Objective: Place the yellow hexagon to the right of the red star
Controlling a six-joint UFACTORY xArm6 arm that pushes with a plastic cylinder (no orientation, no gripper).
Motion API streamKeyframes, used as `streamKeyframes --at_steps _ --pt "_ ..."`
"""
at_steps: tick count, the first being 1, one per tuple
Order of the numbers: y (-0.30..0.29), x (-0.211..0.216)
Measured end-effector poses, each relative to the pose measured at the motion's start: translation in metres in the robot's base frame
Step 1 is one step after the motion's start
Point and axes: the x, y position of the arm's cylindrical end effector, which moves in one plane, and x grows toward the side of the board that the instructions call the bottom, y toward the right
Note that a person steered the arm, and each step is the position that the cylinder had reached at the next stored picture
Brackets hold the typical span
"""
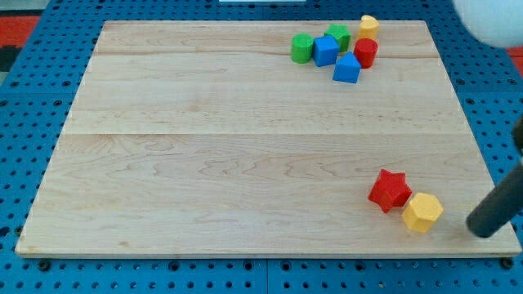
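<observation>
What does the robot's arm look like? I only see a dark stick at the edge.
Only my rod shows: a straight, smooth, round bar, dark to black, entering from the view's right. It has no fingers, cables or markings that I can see. My tip is its blunt lower end, right of the yellow hexagon and the red star.

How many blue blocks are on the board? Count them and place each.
2, both in the cluster at the view's top right: one blue block beside the green ones, the other blue block just below-right. None appears hidden.
</observation>
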Motion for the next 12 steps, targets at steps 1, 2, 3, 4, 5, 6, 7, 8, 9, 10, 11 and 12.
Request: streamKeyframes --at_steps 1,2,3,4,5,6,7,8,9,10,11,12 --pt "-0.084 -0.007" --pt "-0.103 -0.023" --pt "-0.103 -0.028" --pt "-0.103 -0.027" --pt "-0.105 -0.027" --pt "-0.097 -0.023" --pt "-0.084 -0.037" --pt "-0.078 -0.046" --pt "-0.075 -0.043" --pt "-0.075 -0.032" --pt "-0.040 -0.010" --pt "-0.019 -0.002"
